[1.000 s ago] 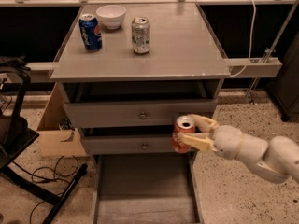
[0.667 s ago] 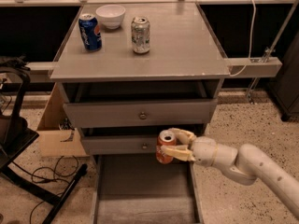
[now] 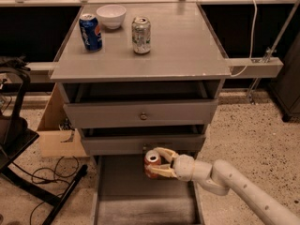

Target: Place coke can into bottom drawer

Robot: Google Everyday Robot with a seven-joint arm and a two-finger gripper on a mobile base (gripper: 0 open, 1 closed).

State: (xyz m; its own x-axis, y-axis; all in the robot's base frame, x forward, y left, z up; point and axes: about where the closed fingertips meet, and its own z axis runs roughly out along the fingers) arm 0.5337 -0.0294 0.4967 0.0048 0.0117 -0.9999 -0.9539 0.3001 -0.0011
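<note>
The coke can [image 3: 151, 164] is a small red-orange can with a silver top, held upright in my gripper [image 3: 158, 164]. The gripper's cream fingers [image 3: 164, 173] are shut around the can's side. My arm [image 3: 234, 184] comes in from the lower right. The can hangs over the back part of the bottom drawer [image 3: 140, 200], which is pulled open as a wide shallow grey tray, just in front of the middle drawer's face [image 3: 140, 144].
A blue Pepsi can [image 3: 90, 32], a white bowl [image 3: 111, 16] and a silver-green can [image 3: 141, 35] stand on the cabinet top [image 3: 187, 46]. The top drawer [image 3: 140, 112] sits slightly open. A cardboard box [image 3: 56, 135] and a black stand with cables [image 3: 28, 172] are on the left.
My gripper has carried the coke can leftward and down, from beside the middle drawer's right end to over the open bottom drawer.
</note>
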